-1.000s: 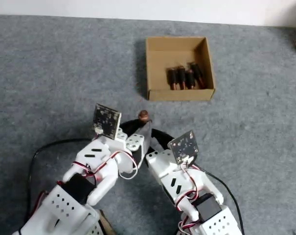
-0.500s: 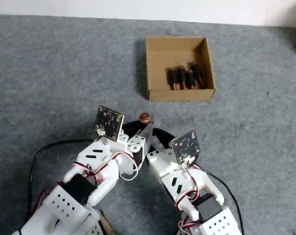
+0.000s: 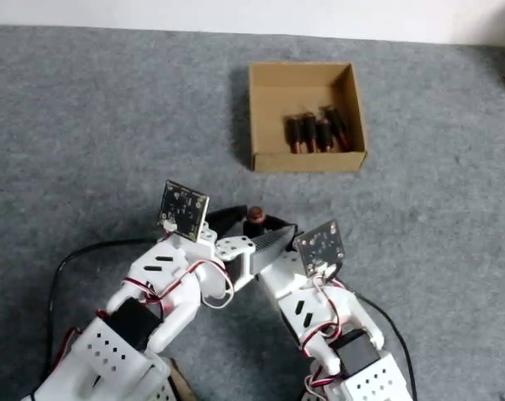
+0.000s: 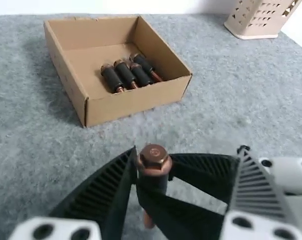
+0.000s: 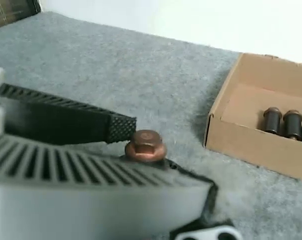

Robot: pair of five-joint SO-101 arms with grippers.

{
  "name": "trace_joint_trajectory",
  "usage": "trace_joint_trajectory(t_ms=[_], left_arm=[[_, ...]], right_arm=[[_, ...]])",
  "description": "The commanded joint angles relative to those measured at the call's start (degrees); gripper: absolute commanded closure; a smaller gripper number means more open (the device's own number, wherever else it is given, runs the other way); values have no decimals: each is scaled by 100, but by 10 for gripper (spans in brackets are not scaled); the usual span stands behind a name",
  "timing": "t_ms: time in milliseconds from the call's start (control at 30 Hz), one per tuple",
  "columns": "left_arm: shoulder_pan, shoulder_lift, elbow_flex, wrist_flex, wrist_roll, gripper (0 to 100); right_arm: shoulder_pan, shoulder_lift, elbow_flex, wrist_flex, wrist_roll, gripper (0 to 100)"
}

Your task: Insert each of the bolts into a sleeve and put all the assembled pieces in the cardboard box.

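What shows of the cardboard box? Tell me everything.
The cardboard box is plain brown, square, shallow and open-topped, standing flat on the grey carpet. A row of dark-sleeved, copper-coloured bolts lies on its floor toward one corner. Its walls look undented; nothing else touches it.

The cardboard box (image 3: 306,161) sits open-topped in the upper centre of the high view, a shallow square of plain brown card. Four assembled pieces (image 3: 315,132) lie side by side on its floor toward the lower right corner, each a black sleeve with a copper bolt end showing. Well below the box, in the lower centre of the frame, a fifth bolt (image 3: 255,215) stands upright, its copper flanged hex head on top. Its shank runs down through a black sleeve (image 4: 153,184), copper tip showing beneath, pinched in the right gripper (image 4: 151,187).
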Motion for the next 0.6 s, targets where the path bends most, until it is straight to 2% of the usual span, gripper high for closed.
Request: trace_joint_trajectory(t_ms=[0, 100, 300, 500, 567], left_arm=[[-189, -66, -40, 26, -53, 698], [-532, -66, -75, 9, 105, 698], [-1464, -22, -400, 35, 1231, 702], [-1534, -57, -453, 35, 1116, 707], [-1552, -57, -541, 35, 1099, 758]], right_arm=[[57, -127, 576, -145, 18, 995], [75, -127, 576, -92, 18, 995], [435, -127, 541, 101, -18, 995], [505, -127, 233, 963, -18, 995], [505, -127, 22, 1235, -18, 995]])
